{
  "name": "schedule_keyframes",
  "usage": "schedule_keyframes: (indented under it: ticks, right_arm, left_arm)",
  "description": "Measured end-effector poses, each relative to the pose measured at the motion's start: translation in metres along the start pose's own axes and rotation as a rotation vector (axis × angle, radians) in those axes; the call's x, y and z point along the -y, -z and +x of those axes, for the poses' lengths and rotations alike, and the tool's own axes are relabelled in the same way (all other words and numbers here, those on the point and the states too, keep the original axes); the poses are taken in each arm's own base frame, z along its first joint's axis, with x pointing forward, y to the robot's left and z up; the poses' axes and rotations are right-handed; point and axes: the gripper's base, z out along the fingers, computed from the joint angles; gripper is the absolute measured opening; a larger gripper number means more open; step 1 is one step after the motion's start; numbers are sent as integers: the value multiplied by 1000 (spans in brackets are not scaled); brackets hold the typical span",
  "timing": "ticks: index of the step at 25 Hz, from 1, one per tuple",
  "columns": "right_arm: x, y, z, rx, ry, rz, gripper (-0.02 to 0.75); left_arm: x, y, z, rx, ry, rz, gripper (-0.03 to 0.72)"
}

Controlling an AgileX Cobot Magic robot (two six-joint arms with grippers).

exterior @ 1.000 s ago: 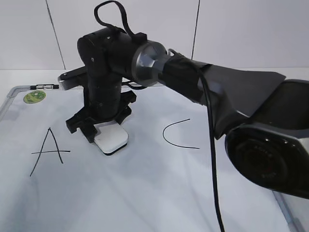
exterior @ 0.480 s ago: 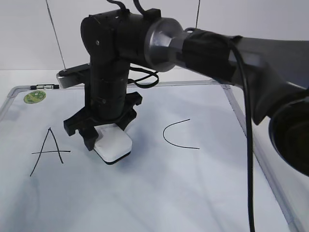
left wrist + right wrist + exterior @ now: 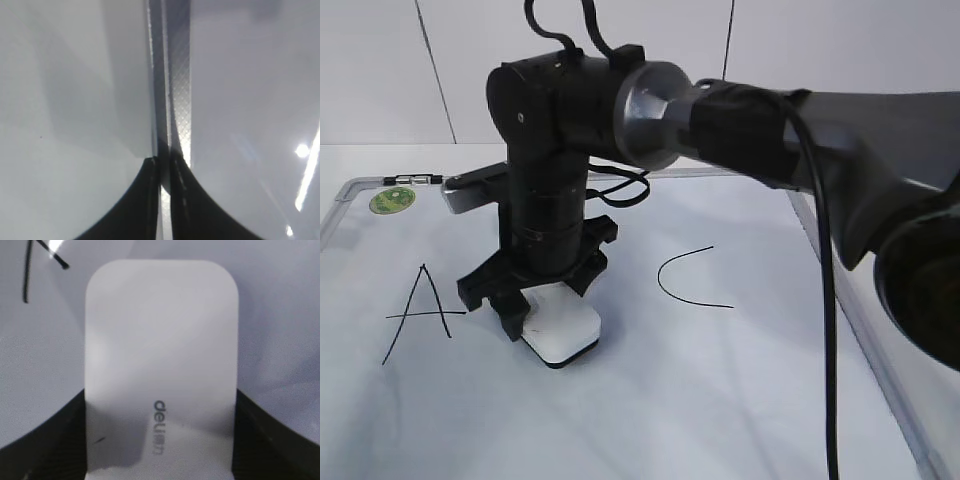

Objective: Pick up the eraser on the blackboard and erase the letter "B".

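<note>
Clamping the eraser [image 3: 160,365] between right jaws, flat on blackboard [image 3: 720,400] — left jaws closed, empty.

A pale panelled wall [image 3: 840,60] with thin dark vertical seams stands behind, evenly lit.

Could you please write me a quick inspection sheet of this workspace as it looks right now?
Surface: blackboard, white, grey frame, lying flat.
Job's things: eraser flat on the board between A and C; no B visible.
Clutter: green sticker in the board's far left corner.
Grippers: right gripper shut on the eraser sides; left gripper shut, holding nothing, over a frame edge.
Cables: black cable hangs along the right arm.
Surroundings: pale wall panels behind.
</note>
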Motion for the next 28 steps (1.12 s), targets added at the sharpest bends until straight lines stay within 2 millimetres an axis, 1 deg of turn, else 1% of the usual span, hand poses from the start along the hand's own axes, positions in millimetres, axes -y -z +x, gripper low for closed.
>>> schedule_keyframes:
  ticks: [2,8,16,21,23,25,28]
  right_arm:
    - [3,-7,4,-24,8,22,533]
    - [4,-13,8,-28,25,49,533]
    - [5,-15,8,-20,22,80,533]
    - [8,-15,6,0,-15,117,533]
    - [13,-15,5,10,-35,124,533]
    - [22,-15,3,25,-61,130,532]
    - [42,-13,1,43,-104,139,532]
  left_arm:
    - [0,0,0,2,0,0,13]
    - [0,0,-1,7,0,-2,13]
    - [0,0,-1,11,1,-1,13]
    - [0,0,-2,20,2,0,13]
    - [0,0,-2,21,3,0,13]
    - [0,0,-2,21,3,0,13]
    - [0,0,-2,22,3,-1,13]
